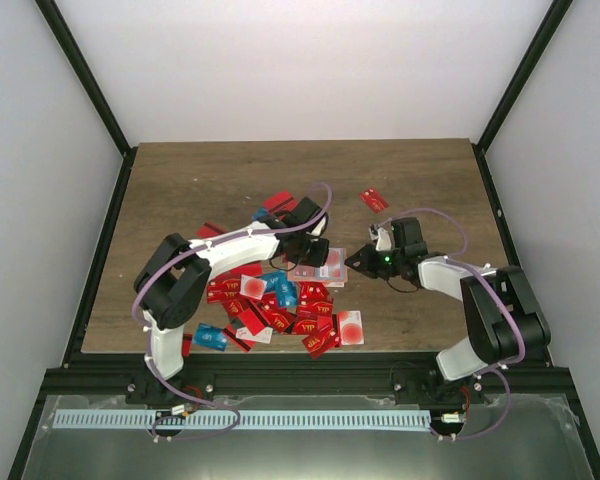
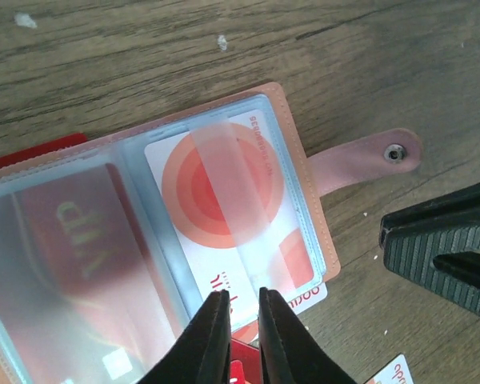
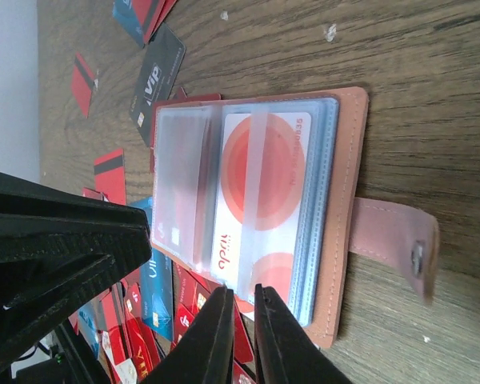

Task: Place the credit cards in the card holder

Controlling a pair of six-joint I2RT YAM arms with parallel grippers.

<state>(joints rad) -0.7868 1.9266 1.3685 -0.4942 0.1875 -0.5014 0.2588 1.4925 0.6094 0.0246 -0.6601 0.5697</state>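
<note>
Card holder (image 3: 346, 200) lies open — white red-circle card (image 3: 260, 184) sleeved inside — red, blue credit cards (image 1: 280, 305) heaped beside it

Far behind the card holder (image 1: 318, 270) the bench (image 1: 210, 175) is bare wood with lots of room. On the holder's near side, a heap of credit cards (image 1: 280, 312) is in the way. The left claw (image 2: 238, 296) and right claw (image 3: 240, 290) crowd in over the holder.

Lab robot cell: white panels (image 1: 300, 60), black frame struts (image 1: 85, 75).

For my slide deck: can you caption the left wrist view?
Left tool poised over a white red-circle card slotted in the open card holder, right tool near its snap strap.
</note>
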